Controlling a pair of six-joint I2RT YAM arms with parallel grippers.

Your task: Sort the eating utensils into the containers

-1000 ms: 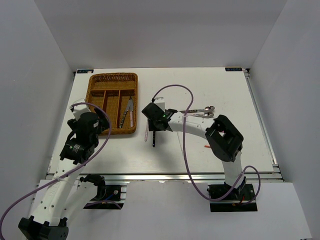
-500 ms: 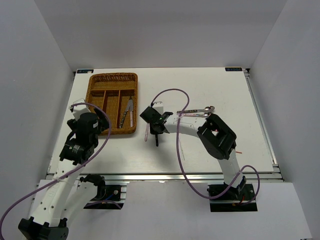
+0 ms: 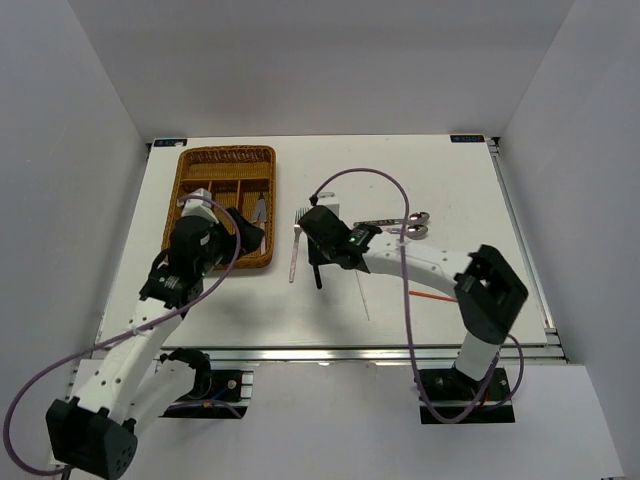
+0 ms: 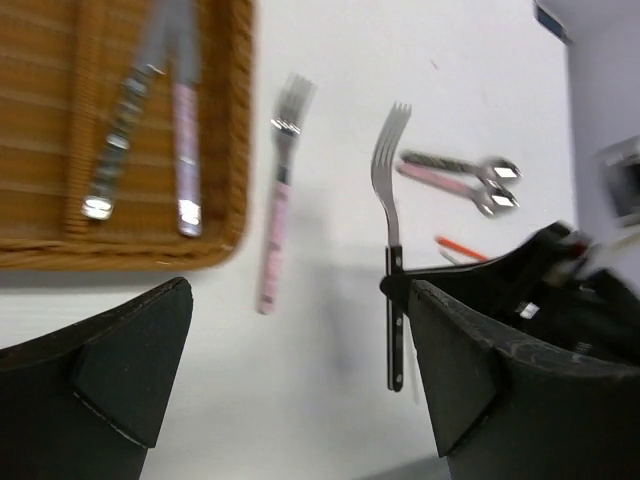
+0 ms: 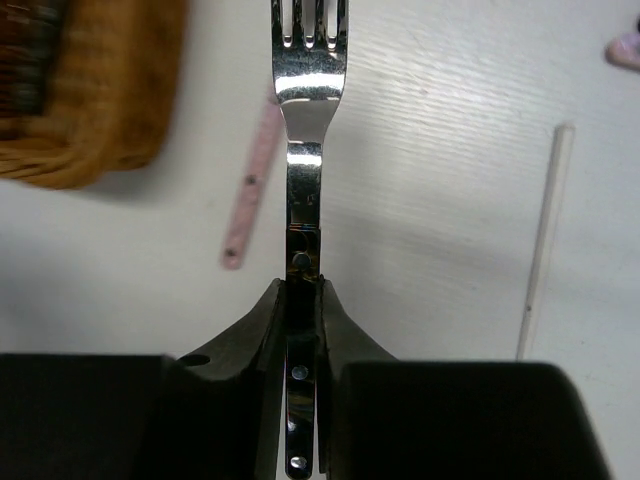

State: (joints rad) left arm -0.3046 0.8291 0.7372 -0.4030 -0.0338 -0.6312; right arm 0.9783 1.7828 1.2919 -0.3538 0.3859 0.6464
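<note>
So, on the white tabletop [image 3: 450, 180] we've got the wicker tray [image 3: 225, 151] at the far left, with two knives [image 4: 183, 120] in its right-hand slot. Left gripper [image 4: 300, 380] hangs over the tray's near corner, jaws wide apart, nothing in them. Right gripper [image 5: 303, 290] has its jaws pinched tight on the dark-handled fork [image 5: 305, 120]. We see the pink-handled fork [image 4: 277, 200] lying just beside the tray, and the spoons [image 4: 460, 175] further right

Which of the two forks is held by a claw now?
The dark-handled fork, clamped by its handle in the right claw. The pink-handled fork lies free on the table beside the wicker tray.
</note>
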